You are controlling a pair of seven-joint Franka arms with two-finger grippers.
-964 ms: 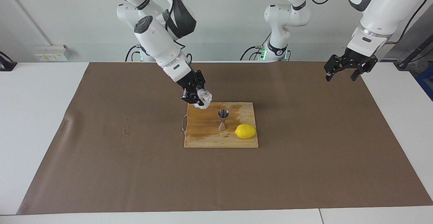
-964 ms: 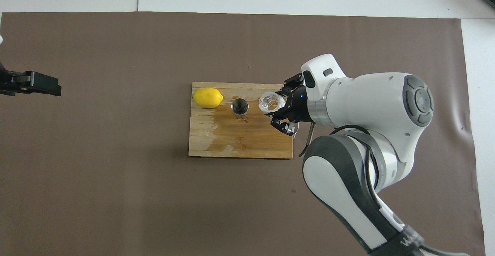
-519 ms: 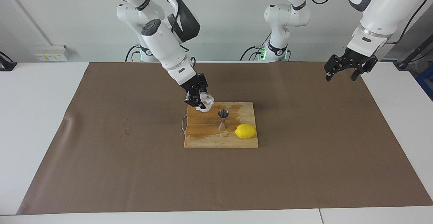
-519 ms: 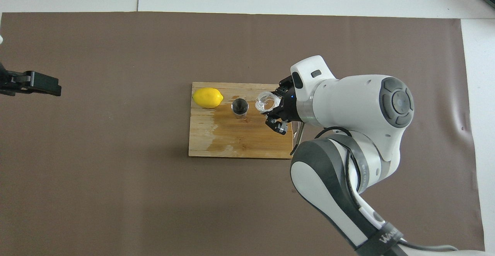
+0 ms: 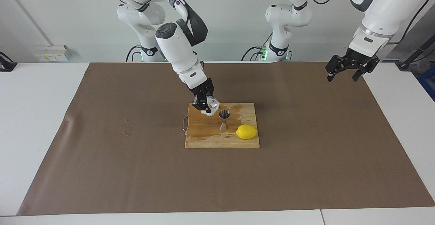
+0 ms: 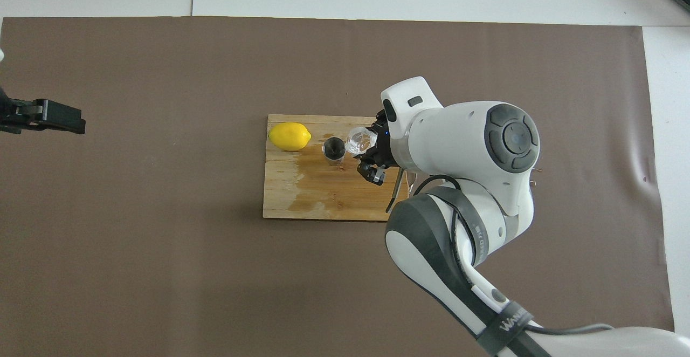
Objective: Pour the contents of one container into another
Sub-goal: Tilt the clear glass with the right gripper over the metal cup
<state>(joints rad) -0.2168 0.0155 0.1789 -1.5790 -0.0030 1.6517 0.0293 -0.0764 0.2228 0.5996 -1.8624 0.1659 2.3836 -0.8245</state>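
Right gripper (image 5: 206, 105) clamped on small clear bumpy-walled cup (image 5: 212, 106), tilted just beside shiny steel hourglass jigger (image 5: 224, 120) standing upright on wooden cutting board (image 5: 204, 136), yellow lemon (image 5: 246, 132) beside it. Left gripper (image 5: 343, 75) waits, fingers apart, over brown mat (image 5: 323, 143).

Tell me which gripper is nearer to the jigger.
Right. The right gripper holds the cup just beside the jigger, above the cutting board. The left gripper waits open, up over the mat's edge at the left arm's end.
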